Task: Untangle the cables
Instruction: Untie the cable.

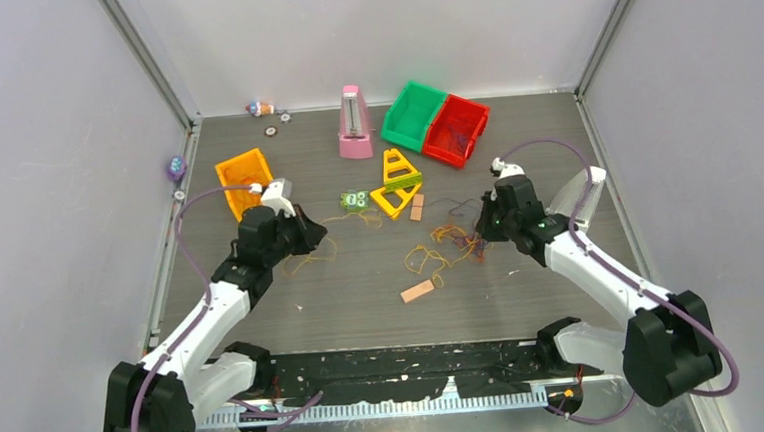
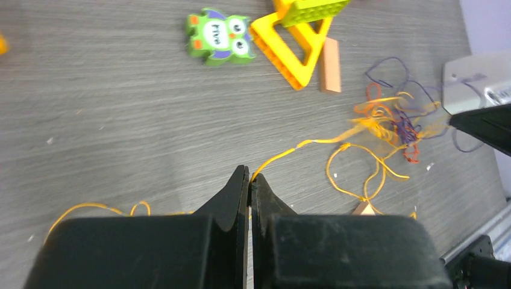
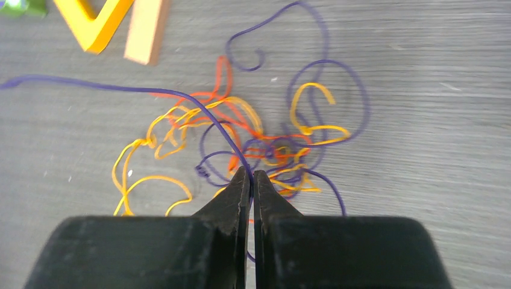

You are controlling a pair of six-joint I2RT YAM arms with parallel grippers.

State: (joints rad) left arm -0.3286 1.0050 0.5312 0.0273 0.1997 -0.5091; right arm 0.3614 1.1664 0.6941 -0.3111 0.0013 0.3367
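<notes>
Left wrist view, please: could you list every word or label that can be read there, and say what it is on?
"Five": on the white belly of the green owl toy.
Small print on the white housing at the right edge: too blurred to read.

Grey table (image 1: 363,297): cables (image 1: 447,247), bins (image 1: 399,125), toys (image 1: 356,200)

2 white-and-black arms (image 1: 208,307), lilac hoses (image 1: 188,250) along them; each end effector (image 2: 249,177) has black wedge fingers (image 2: 232,198).
</notes>
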